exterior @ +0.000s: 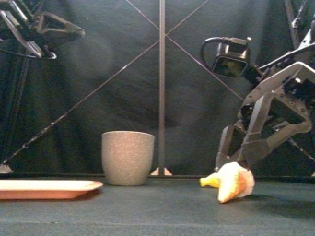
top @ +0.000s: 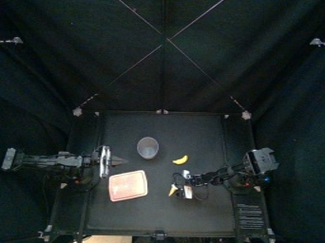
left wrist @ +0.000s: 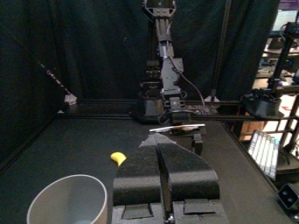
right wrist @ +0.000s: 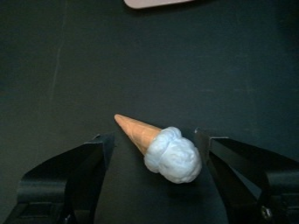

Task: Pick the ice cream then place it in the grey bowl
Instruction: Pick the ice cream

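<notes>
Black table point(top: 210, 133) lies under me, dark curtains behind. My right gripper point(right wrist: 160, 140) hangs low with its jaws wide apart, and the ice cream point(exterior: 231, 182) lies on its side between them, not touched. It looks light, hard and smooth, so it may slip; I would take it across the cone, near the scoop. My left gripper point(left wrist: 170, 140) rests at the left, jaws together, near the grey cup point(exterior: 128, 157).

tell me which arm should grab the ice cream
Right. The right gripper is open, with a jaw on either side of the ice cream. The left gripper is shut and well off to the left of it.
</notes>
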You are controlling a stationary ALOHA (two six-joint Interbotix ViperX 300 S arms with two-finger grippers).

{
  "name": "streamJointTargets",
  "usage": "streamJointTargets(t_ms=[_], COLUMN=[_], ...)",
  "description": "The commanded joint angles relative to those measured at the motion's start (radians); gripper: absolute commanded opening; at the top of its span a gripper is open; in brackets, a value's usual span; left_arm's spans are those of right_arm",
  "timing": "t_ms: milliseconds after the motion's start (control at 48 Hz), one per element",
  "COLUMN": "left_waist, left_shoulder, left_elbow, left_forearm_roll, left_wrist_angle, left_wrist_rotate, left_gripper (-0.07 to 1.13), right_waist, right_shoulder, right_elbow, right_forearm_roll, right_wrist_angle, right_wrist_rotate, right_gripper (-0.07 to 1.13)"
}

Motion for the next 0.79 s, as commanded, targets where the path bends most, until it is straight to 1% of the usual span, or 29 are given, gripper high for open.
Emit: streamJointTargets(t_ms=[21, 417, 521, 604, 688, 792], left_waist=[0.003, 0.003, 0.003, 0.003, 0.003, 0.005], left_shoulder=[0.000, -0.006, -0.006, -0.006, -0.006, -0.006], left_elbow=[-0.014, -0.011, -0.011, -0.011, -0.009, -0.009], left_forearm_roll=[0.000, 0.000, 0.000, 0.000, 0.000, 0.000], left_wrist_angle=[-0.008, -0.008, -0.008, -0.006, -0.006, -0.006], left_wrist_rotate=[0.000, -0.002, -0.002, -0.002, -0.002, 0.000], left_gripper=[0.05, 0.05, 0.05, 0.05, 0.05, 0.05], right_waist=[0.008, 0.011, 0.009, 0.008, 0.008, 0.006], right_shoulder=[0.003, 0.023, 0.023, 0.023, 0.023, 0.023], right_elbow=[-0.018, -0.020, -0.028, -0.040, -0.048, -0.054], right_forearm_roll=[0.011, 0.008, 0.005, 0.000, -0.011, -0.020], right_wrist_angle=[-0.002, 0.049, 0.049, 0.049, 0.049, 0.049], right_wrist_rotate=[0.000, -0.003, -0.003, -0.008, -0.006, -0.002], right_gripper=[1.04, 1.03, 1.01, 0.95, 0.86, 0.70])
